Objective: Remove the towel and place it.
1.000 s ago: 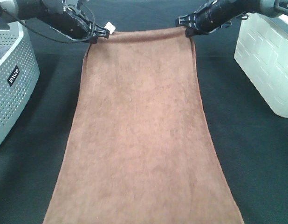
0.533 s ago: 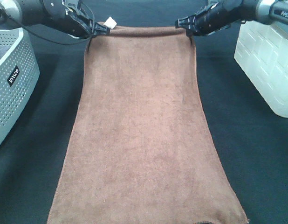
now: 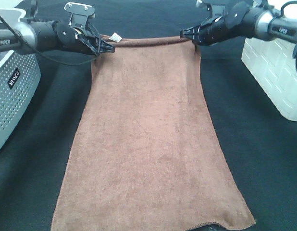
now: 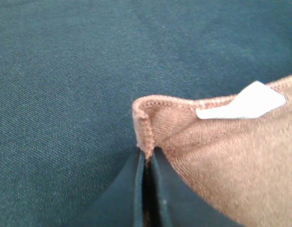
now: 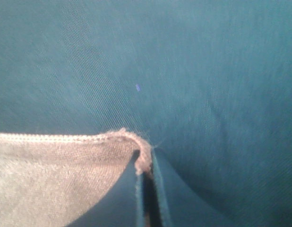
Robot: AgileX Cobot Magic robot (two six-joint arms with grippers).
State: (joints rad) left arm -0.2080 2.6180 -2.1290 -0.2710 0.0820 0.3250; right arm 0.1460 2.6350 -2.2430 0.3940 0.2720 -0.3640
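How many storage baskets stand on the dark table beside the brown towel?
2. A grey perforated plastic basket stands at the left edge; a white brick-patterned plastic basket stands at the right edge. Both are cut off by the frame, and others may lie outside it.

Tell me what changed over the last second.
Both tools, left and right, drew the towel away from the camera: its near edge, off the frame before, now shows at the bottom. Both corner grips held. Grey basket and white bin stayed put.
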